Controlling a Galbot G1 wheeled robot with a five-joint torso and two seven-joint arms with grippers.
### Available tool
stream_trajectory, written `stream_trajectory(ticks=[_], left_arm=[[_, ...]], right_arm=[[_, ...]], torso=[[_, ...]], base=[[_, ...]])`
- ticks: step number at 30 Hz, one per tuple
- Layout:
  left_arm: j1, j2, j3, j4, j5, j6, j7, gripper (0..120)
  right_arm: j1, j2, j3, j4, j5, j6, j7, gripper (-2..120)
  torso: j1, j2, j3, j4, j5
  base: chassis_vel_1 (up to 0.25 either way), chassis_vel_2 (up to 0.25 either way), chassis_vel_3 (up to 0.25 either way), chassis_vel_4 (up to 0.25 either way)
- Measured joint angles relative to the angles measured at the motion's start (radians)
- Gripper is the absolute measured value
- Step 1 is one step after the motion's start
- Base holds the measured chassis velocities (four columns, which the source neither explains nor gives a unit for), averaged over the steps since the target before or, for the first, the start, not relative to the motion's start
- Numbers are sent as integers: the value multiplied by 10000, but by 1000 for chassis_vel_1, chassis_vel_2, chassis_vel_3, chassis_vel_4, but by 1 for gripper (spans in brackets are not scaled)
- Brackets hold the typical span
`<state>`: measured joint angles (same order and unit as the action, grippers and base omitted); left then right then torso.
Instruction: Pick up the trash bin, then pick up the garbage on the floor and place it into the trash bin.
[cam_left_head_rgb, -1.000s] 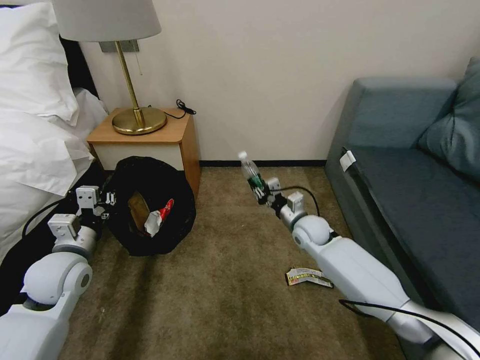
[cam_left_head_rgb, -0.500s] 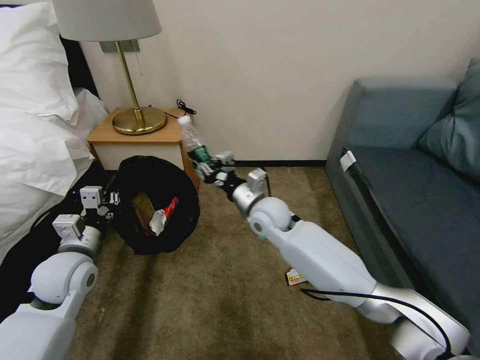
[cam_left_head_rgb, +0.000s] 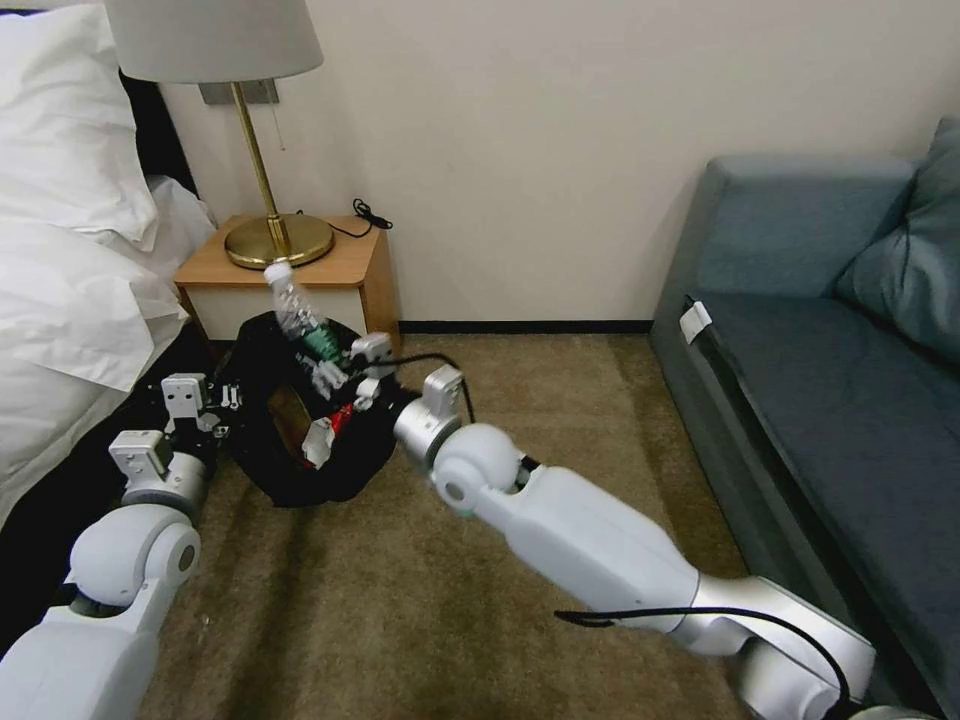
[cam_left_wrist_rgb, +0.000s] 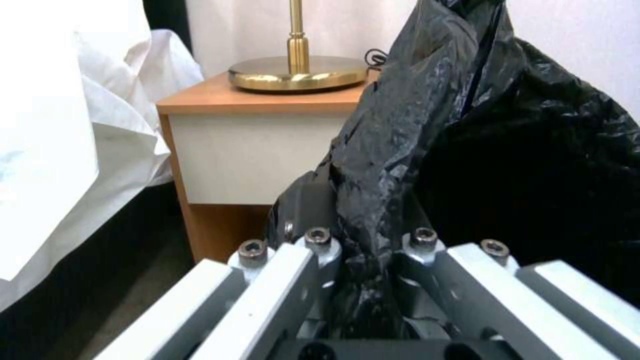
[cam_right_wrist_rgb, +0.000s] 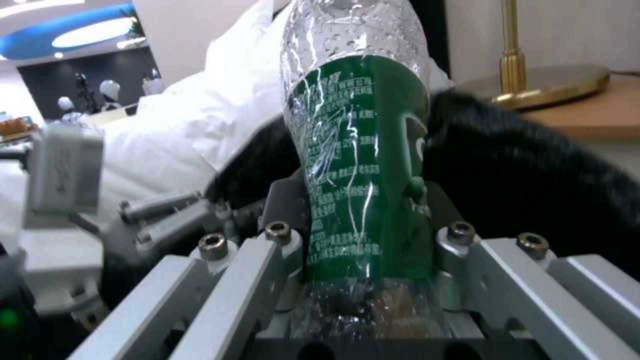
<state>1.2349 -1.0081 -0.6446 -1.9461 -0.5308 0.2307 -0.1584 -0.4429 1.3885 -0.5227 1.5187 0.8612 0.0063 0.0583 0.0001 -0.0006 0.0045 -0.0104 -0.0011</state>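
Right gripper (cam_left_head_rgb: 335, 372) is clamped on the clear bottle with the green label (cam_left_head_rgb: 297, 315), holding it by the labelled body; in the right wrist view the bottle (cam_right_wrist_rgb: 357, 165) sits squarely between the two fingers, neck pointing away from the palm. In the head view the bottle is tilted, its white cap toward the bedside table (cam_left_head_rgb: 290, 270), and it hangs over the mouth of the trash bin (cam_left_head_rgb: 270, 470).

Left gripper (cam_left_head_rgb: 215, 405) is closed on the bin's black bag (cam_left_wrist_rgb: 400, 150) at the rim, next to the bed (cam_left_head_rgb: 70, 270). It holds the bin tipped, with its opening facing the robot. We see crumpled brown paper (cam_left_head_rgb: 283, 412) and a red-and-white packet (cam_left_head_rgb: 325, 432) already inside.

Step in hand, as we judge it: drop the bottle in the bin.

Notes for doing it well:
- We would bring the bottle's base past the near rim before opening. The bin is tipped, so a release too close to the lip may let the bottle roll out onto the carpet (cam_left_head_rgb: 420, 590).
- Keep the left grip steady. It holds thin bag film, which could slip or stretch if the right arm knocks the rim.
- Open the fingers fully, since the smooth plastic may cling to one finger.
- Release low, as the bottle looks empty and light and could bounce.
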Motion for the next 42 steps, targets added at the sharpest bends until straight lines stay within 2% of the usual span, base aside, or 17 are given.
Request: stream_trajectory(ticks=[5,6,7,8,9,11,15,18,21,23,24,26,32,37,42], left_arm=[[-2,9,14,-1,-18,-1,-5,4],[-1,23,12,-6,-29,-1,-7,4],[-1,23,12,-6,-29,-1,-7,4],[5,40,-5,-11,-47,-1,-7,4],[5,40,-5,-11,-47,-1,-7,4],[24,60,-41,-30,-63,-1,-9,4],[55,77,-81,-39,-76,-6,-9,4],[104,110,-128,-43,-81,-26,-5,4],[107,122,-144,-43,-86,-34,0,4],[112,137,-156,-41,-95,-43,0,4],[112,137,-156,-41,-95,-43,0,4],[108,135,-144,-33,-96,-45,2,4],[103,117,-104,-21,-81,-55,2,4],[170,122,-120,-56,-70,-64,4,4],[214,99,-132,-91,-50,-72,13,4]], right_arm=[[-27,52,-8,-180,-75,12,36,22],[-27,77,-8,-202,-80,-43,129,28],[-27,77,-8,-202,-80,-43,129,28],[-23,102,-8,-235,-85,-71,217,34],[-23,102,-8,-235,-85,-71,217,34],[-22,137,-27,-259,-101,-116,297,47],[-23,160,-65,-260,-122,-149,397,55],[-69,147,-118,-197,-165,-201,448,76],[-96,125,-128,-116,-163,-273,509,80],[-113,96,-136,-3,-162,-325,625,92],[-113,96,-136,-3,-162,-325,625,92],[-104,84,-98,99,-159,-382,769,99],[-18,-147,39,271,-167,-580,1029,100],[118,-871,411,448,9,-1451,1903,100],[111,-1548,581,384,30,-1793,2059,100]], torso=[[0,0,0,-1,0],[0,-1,0,0,0],[0,-1,0,0,0],[0,0,0,0,0],[0,0,0,0,0],[0,0,0,0,0],[0,-1,0,0,0],[0,0,0,1,0],[0,0,0,0,0],[0,0,0,0,2],[0,0,0,0,2],[0,0,0,1,2],[0,0,0,1,2],[0,0,0,0,2],[0,0,0,0,3]], base=[[0,0,0,0],[0,0,0,0],[0,0,0,0],[0,0,0,0],[0,0,0,0],[0,0,0,0],[0,0,0,0],[0,0,0,0],[0,0,0,0],[0,0,0,0],[0,0,0,0],[0,0,0,0],[0,0,0,0],[0,0,0,0],[0,0,0,0]])
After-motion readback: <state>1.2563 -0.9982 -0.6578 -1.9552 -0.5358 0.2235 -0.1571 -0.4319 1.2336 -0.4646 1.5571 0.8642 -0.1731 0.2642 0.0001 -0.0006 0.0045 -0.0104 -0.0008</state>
